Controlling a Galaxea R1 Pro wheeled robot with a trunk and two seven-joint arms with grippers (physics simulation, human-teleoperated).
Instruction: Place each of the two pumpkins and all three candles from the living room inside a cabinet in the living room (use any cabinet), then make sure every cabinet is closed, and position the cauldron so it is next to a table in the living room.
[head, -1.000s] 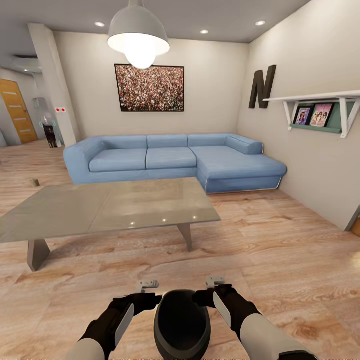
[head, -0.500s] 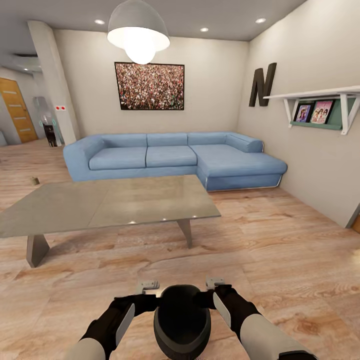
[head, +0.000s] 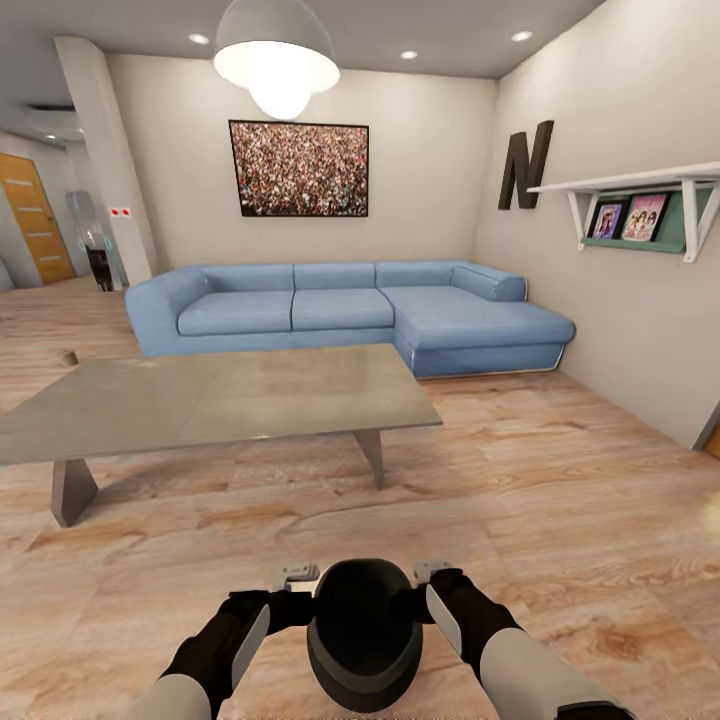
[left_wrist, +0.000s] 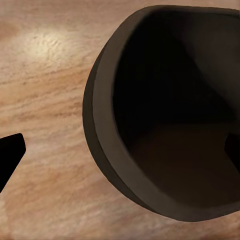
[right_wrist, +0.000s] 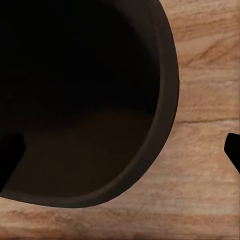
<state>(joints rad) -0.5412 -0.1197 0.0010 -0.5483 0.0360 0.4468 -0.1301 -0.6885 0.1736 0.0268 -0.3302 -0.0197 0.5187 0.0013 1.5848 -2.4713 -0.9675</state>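
The cauldron (head: 363, 635) is gripped at its rim by the left claw (head: 300, 607) and right claw (head: 415, 603), above the floor (head: 560, 500), near the table (head: 215, 400).

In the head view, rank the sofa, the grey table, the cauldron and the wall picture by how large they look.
1. Blue sofa and grey table: spans look alike, so unranked.
2. Wall picture and cauldron: similar apparent area. The cauldron sits close to the camera between both grippers, so its size is inflated.

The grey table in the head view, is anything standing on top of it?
No, the table shows a bare, glossy top; the cauldron is on the robot's side of it, between the two arms.
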